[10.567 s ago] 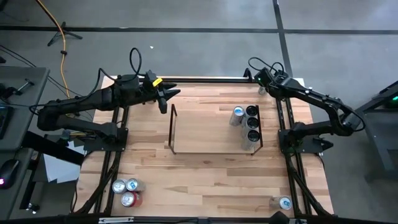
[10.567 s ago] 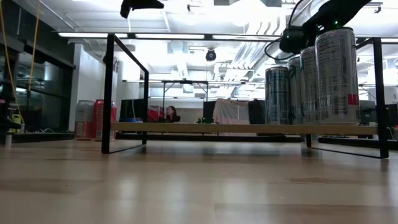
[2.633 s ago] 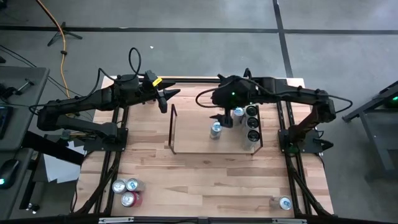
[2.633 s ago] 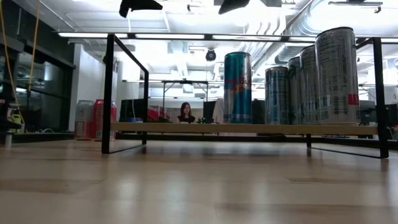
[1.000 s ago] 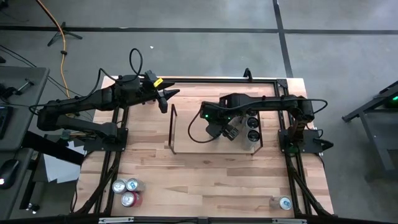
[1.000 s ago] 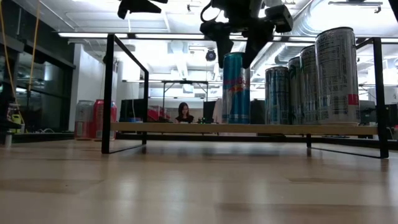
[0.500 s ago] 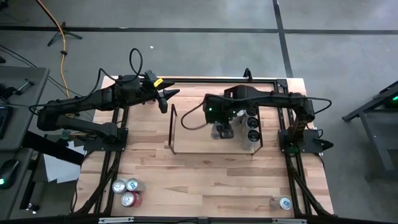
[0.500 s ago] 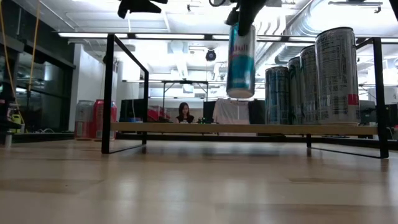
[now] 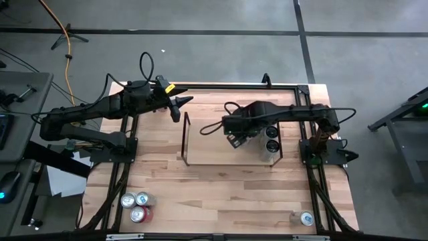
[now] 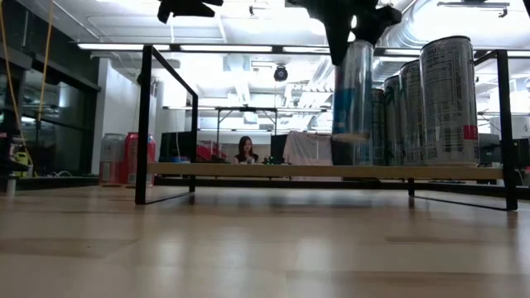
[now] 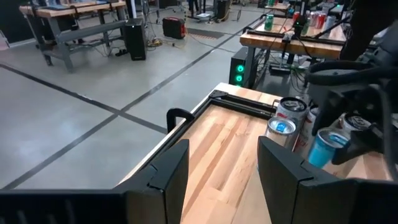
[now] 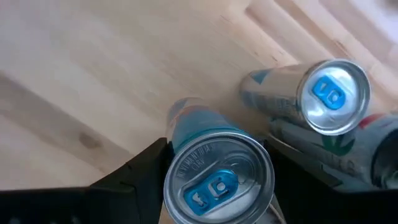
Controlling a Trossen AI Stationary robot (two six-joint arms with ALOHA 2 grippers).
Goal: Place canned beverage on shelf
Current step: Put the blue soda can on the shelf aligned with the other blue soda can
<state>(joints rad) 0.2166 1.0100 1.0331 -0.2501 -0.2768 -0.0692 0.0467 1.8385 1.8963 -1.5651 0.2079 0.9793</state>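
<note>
Low view shows the can (image 10: 354,91) hanging upright, its long axis vertical, its base clear of the shelf (image 10: 331,170) board and partly overlapping the leftmost of the four cans (image 10: 422,103) already lined up there. The right pincer (image 10: 348,29) is clamped on its top end from above, so the can lies straight below the pincer and what remains, I'd judge, is a short drop onto the board beside the row. From overhead the right arm's wrist covers the can altogether; only two can tops (image 9: 272,137) show beside it on the shelf's right end. The right wrist view shows the can's lid (image 12: 219,177) between the dark fingers (image 12: 134,171), with a neighbouring lid (image 12: 333,94) close by. The left pincer (image 9: 175,104) waits near the tabletop's far left edge, fingers apart, well away. How much gap is left to the nearest can I can't make out.
</note>
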